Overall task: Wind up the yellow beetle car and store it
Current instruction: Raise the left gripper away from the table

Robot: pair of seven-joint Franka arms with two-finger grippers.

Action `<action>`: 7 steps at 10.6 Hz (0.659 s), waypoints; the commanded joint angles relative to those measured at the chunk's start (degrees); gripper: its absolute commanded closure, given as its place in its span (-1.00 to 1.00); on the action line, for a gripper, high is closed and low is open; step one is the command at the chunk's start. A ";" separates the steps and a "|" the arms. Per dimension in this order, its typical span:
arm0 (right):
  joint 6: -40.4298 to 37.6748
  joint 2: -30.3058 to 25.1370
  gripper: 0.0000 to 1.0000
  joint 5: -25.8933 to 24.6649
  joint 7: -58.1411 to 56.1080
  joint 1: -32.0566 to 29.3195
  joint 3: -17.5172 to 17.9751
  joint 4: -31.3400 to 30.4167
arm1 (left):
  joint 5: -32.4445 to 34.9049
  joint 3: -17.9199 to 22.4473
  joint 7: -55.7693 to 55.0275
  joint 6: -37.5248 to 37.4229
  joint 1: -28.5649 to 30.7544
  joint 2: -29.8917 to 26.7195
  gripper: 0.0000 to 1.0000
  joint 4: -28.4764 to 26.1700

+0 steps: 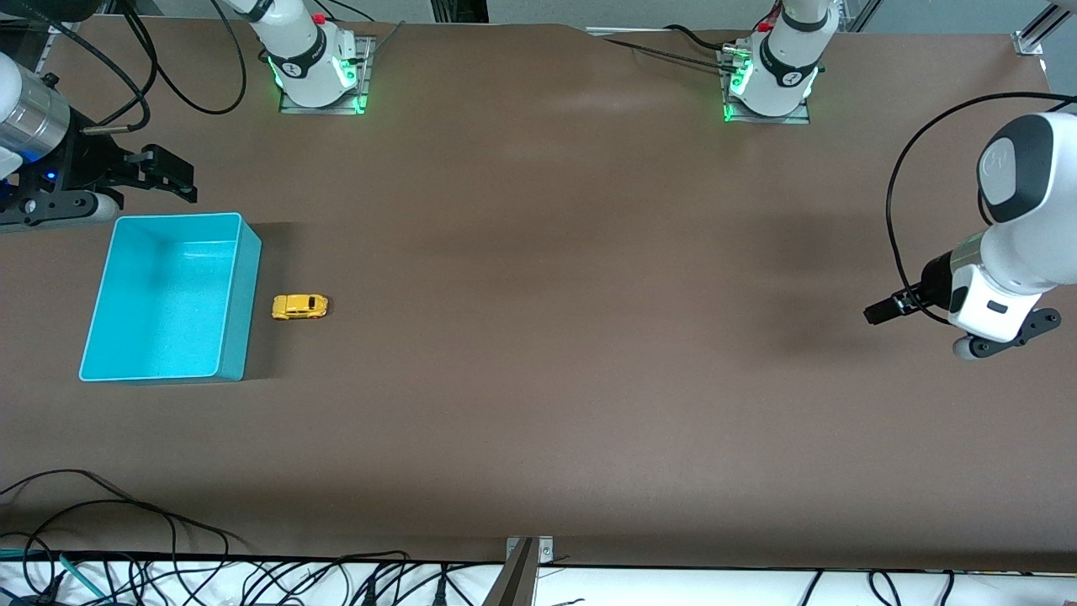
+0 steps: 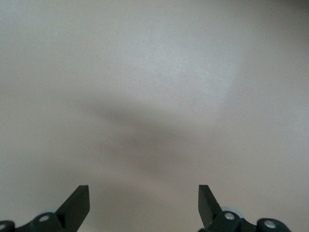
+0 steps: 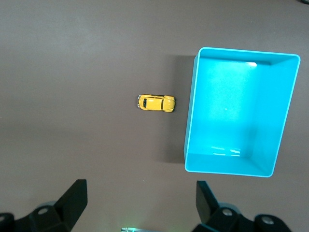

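- The yellow beetle car (image 1: 299,306) sat on its wheels on the table (image 1: 589,337), just beside the turquoise bin (image 1: 240,295), on the bin's long wall that faced the left arm's end of the table; car and bin were apart, not touching.
- Handling, judged: tiny and light, with a rigid shell and glossy rounded paint, so it was likely slippery under flat pads and likely to roll on its wheels if nudged along its length.
- Best hold, judged: pinch across the two flat flanks at mid-body, fingers low near the sills; the domed roof would tend to squirt out. A pull-back wind-up would need downward pressure while dragging along the car's own axis.
- Car shape: rounded beetle body, dark windows, small dark wheels; long axis ran across the bin's long wall.
- The bin was a smooth, open-topped rectangular plastic box with thin walls and rounded corners, nothing in it, far larger than the car.
- The table was covered in flat, matte brown sheet.
- The right gripper (image 3: 140,205) hung above the table at the bin's end nearest the robot bases, fingers spread wide, nothing between them.
- The left gripper (image 2: 144,205) waited well apart from the bin, over bare table at the left arm's end, fingers spread, holding nothing.
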 commanded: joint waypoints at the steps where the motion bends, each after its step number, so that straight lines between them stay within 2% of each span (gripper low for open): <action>1: -1.13 0.39 -1.00 1.05 -0.96 -0.35 -0.28 1.41 | -0.86 -0.20 2.67 -1.34 0.33 -1.10 -0.98 0.28; 7: -0.86 0.91 -1.00 1.05 -1.04 -0.88 -0.80 1.49 | -0.86 -0.90 2.75 -1.43 0.41 -1.19 -0.98 0.37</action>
